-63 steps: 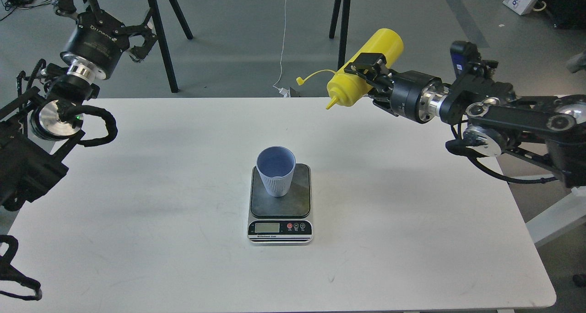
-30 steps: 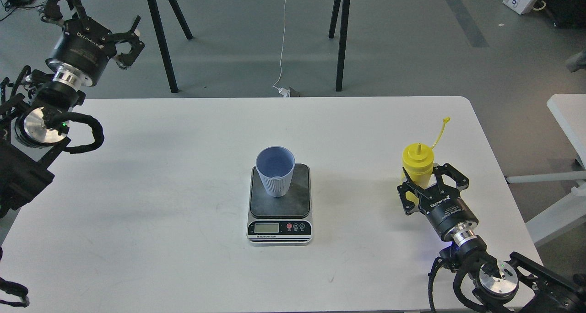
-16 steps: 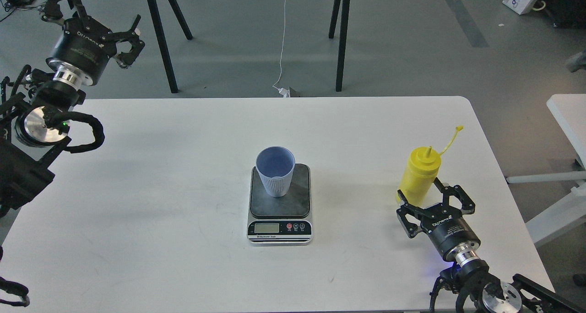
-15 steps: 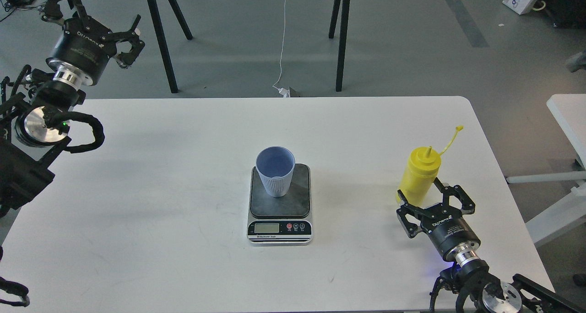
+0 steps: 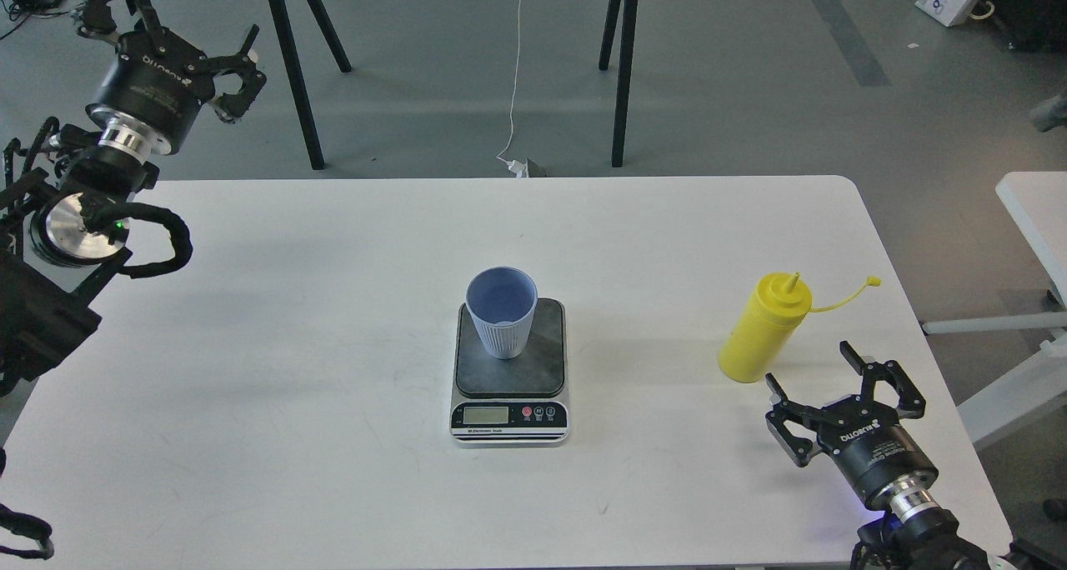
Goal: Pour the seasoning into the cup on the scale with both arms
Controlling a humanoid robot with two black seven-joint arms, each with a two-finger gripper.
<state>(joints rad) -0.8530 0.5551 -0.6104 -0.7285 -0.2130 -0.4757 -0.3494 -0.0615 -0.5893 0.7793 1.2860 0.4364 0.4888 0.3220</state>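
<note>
The yellow seasoning bottle [image 5: 765, 330] stands upright on the white table [image 5: 333, 303] at the right, its cap strap pointing right. The light-blue cup [image 5: 501, 311] stands on the dark platform of the scale [image 5: 510, 370] at the table's middle. My right gripper [image 5: 844, 384] is open and empty, just below and right of the bottle, apart from it. My left gripper [image 5: 171, 27] is open and empty, raised beyond the table's far left corner.
Black legs of a frame [image 5: 292, 78] stand on the grey floor behind the table, with a white cable [image 5: 513, 95] hanging between them. Another white table's edge [image 5: 1034, 212] shows at the right.
The right gripper has let go of the bottle and drawn back toward the near right. The bottle stands free, its strap swung to the right. The left arm has barely moved.
</note>
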